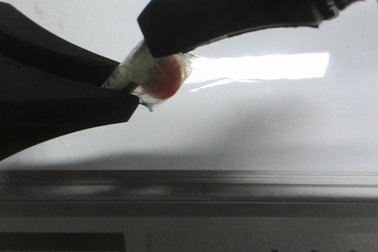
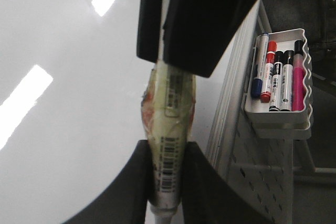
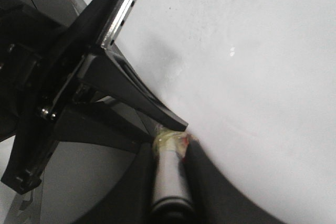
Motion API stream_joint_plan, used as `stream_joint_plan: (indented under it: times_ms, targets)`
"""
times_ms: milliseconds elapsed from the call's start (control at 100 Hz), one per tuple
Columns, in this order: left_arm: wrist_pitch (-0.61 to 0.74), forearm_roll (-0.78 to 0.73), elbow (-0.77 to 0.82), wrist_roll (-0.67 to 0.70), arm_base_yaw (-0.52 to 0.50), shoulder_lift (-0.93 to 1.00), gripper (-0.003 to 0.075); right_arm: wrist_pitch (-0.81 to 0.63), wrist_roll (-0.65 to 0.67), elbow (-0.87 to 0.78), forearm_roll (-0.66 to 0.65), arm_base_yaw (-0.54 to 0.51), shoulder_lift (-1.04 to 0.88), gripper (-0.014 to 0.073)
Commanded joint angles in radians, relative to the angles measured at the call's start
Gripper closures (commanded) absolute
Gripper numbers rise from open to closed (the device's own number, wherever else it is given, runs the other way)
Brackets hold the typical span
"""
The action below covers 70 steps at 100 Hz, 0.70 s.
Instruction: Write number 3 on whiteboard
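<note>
A marker [image 1: 155, 75] wrapped in clear tape, with a red patch and a barcode label, hangs just above the glossy whiteboard [image 1: 266, 122]. My left gripper [image 1: 127, 85] is shut on its labelled body, as the left wrist view [image 2: 167, 148] shows. My right gripper [image 1: 156, 45] comes in from above and is shut on the marker's grey end [image 3: 170, 182]; its jaws press both sides of that end [image 3: 170, 153]. The two grippers nearly touch tip to tip. No number 3 shows on the board; the marker's tip is hidden.
A grey metal frame strip [image 1: 236, 181] edges the board at the front. In the left wrist view a white tray [image 2: 278, 116] on a perforated panel beside the board holds several spare markers [image 2: 278, 77]. A bright light reflection [image 1: 266, 66] lies on the board.
</note>
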<state>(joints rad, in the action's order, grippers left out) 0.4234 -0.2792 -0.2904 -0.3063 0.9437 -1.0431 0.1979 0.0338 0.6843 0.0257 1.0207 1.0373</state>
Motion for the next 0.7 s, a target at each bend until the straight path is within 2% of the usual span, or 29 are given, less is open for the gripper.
stream_joint_plan:
  times_ms: [0,60,160,230,530,690]
  targets:
    - [0.088,0.022,-0.032,0.009,0.008,0.008,0.0673,-0.044,-0.009,0.035,-0.007,-0.001,-0.007,0.0659]
    - [0.088,0.034,-0.032,0.009,0.006,0.012,0.0578,-0.046,-0.009,0.035,-0.011,-0.001,-0.007,0.0659]
    - [0.088,0.113,-0.032,0.009,0.006,0.029,0.0353,-0.056,-0.009,0.035,-0.031,-0.001,-0.007,0.0659]
    - [0.086,0.227,-0.032,0.003,0.006,0.054,0.0267,-0.057,-0.009,0.043,-0.031,-0.001,-0.007,0.0659]
    - [0.009,0.502,-0.023,-0.225,0.006,0.230,0.0259,0.156,-0.009,0.229,-0.062,-0.078,-0.007,0.0659]
    - [0.046,0.664,0.007,-0.324,0.006,0.279,0.0259,0.203,-0.009,0.305,-0.091,-0.120,0.010,0.0659]
